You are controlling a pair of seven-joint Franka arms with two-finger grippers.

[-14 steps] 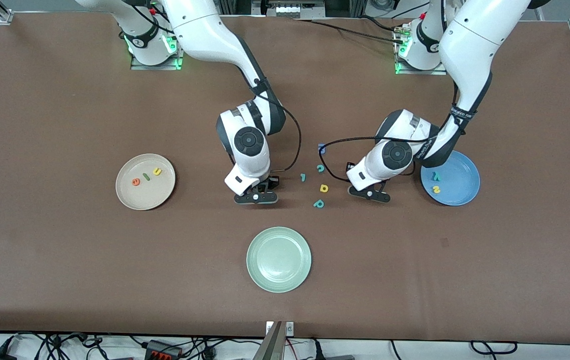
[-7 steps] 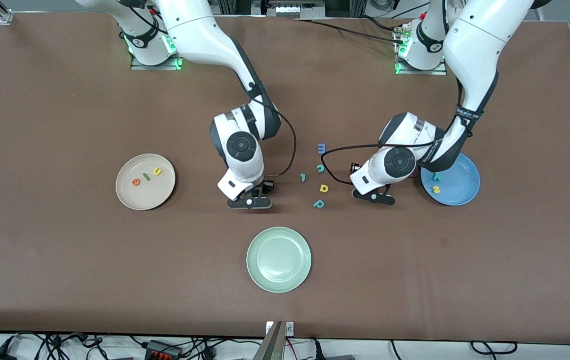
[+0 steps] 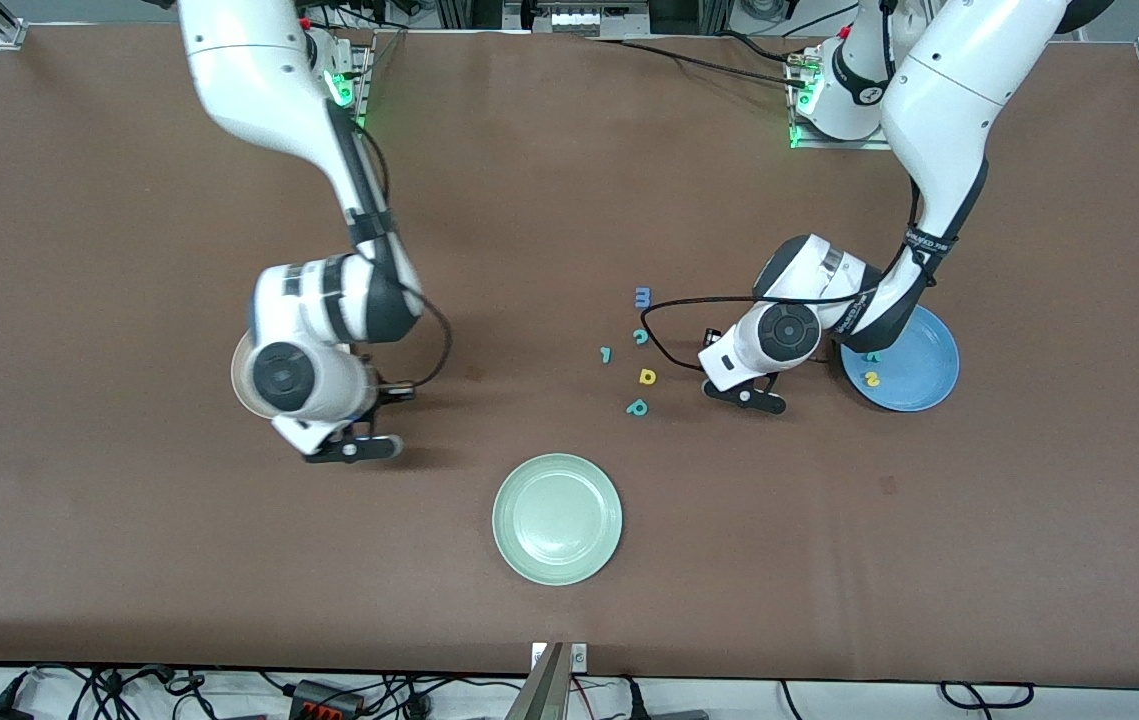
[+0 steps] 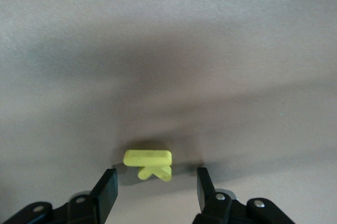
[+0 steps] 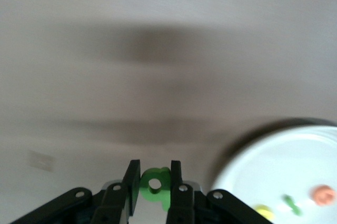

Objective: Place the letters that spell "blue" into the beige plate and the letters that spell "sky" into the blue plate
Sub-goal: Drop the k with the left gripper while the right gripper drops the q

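Green foam "b" sits clamped between the fingers of the right tool, carried above the surface beside the rim of the beige plate. In that plate lie the orange "e", the thin green "l" and the yellow "u", so "b" looks like the last of its word. To finish well, the right tool should travel over a bare part of the plate, come low before parting, and drop clear of the three letters already there.

Yellow "k" lies flat on the surface just ahead of the left tool, whose fingers stand apart on either side of it, not yet touching. A centred descent matters; foam this light may skid if one finger lands first.

The front view hides both letters: the right tool shows only as a dark bar near the beige plate, mostly covered by the arm, and the left tool hides the "k". It alone shows the blue plate holding the teal "y" and yellow "s", plus leftover letters and the pale green plate.
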